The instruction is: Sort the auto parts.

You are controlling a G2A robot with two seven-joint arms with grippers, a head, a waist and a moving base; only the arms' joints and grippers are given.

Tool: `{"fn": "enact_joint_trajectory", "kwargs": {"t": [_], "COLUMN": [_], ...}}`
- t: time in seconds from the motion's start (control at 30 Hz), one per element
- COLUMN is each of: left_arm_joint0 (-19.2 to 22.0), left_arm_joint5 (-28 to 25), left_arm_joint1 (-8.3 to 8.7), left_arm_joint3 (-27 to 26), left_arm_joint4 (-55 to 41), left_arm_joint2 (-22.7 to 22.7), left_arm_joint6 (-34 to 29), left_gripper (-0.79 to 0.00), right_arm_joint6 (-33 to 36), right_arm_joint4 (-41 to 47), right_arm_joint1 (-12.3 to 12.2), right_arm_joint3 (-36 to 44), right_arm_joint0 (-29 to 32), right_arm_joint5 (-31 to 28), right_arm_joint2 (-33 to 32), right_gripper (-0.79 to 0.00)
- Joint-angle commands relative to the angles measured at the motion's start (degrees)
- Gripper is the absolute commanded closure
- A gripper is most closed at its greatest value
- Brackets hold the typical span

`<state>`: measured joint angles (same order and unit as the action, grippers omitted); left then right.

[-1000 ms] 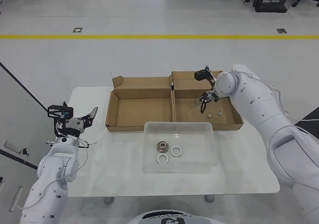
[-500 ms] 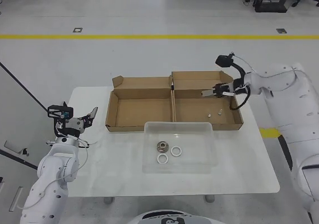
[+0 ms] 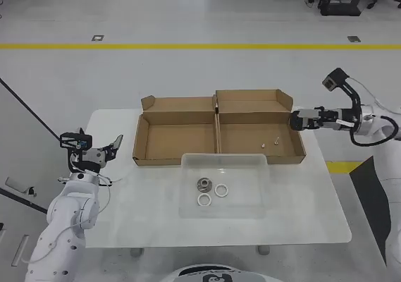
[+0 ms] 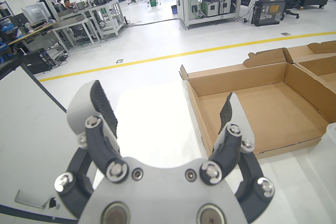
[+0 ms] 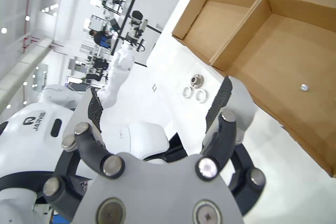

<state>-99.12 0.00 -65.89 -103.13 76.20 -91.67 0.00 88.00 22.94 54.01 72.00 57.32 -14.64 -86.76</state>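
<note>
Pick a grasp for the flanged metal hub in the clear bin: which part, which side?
Likely the raised neck of the flanged metal hub, from straight above. It appears to sit flange-down, bore up, so the neck gives two opposed faces. The walls of the clear bin block a side approach, and two white rings lie close beside it.
</note>
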Motion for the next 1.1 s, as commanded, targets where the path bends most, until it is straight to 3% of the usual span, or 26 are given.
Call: {"fn": "enact_joint_trajectory", "kwargs": {"t": [0.0,0.63,0.7,0.9,1.07], "left_arm_joint0": [0.0,0.25,1.27,7.24,13.52], "left_arm_joint5": [0.0,-0.28,-3.67,-21.48,-34.0], "left_arm_joint1": [0.0,0.03,0.3,1.64,2.35], "left_arm_joint3": [0.0,-0.47,-1.23,-0.19,-1.25], "left_arm_joint4": [0.0,0.26,2.27,7.19,9.12], "left_arm_joint2": [0.0,-0.07,-0.65,-1.39,0.97], "left_arm_joint6": [0.0,0.4,1.82,-0.69,-2.27], "left_gripper": [-0.785,-0.785,-0.785,-0.785,-0.785], "right_arm_joint6": [0.0,0.0,0.0,0.0,0.0], "right_arm_joint4": [2.04,2.04,2.04,2.04,2.04], "right_arm_joint1": [-0.21,-0.21,-0.21,-0.21,-0.21], "right_arm_joint3": [-0.17,-0.17,-0.17,-0.17,-0.17], "right_arm_joint0": [0.1,0.1,0.1,0.1,0.1], "right_arm_joint5": [-0.15,-0.15,-0.15,-0.15,-0.15], "right_arm_joint2": [0.28,0.28,0.28,0.28,0.28], "right_gripper": [-0.785,-0.785,-0.785,-0.785,-0.785]}}
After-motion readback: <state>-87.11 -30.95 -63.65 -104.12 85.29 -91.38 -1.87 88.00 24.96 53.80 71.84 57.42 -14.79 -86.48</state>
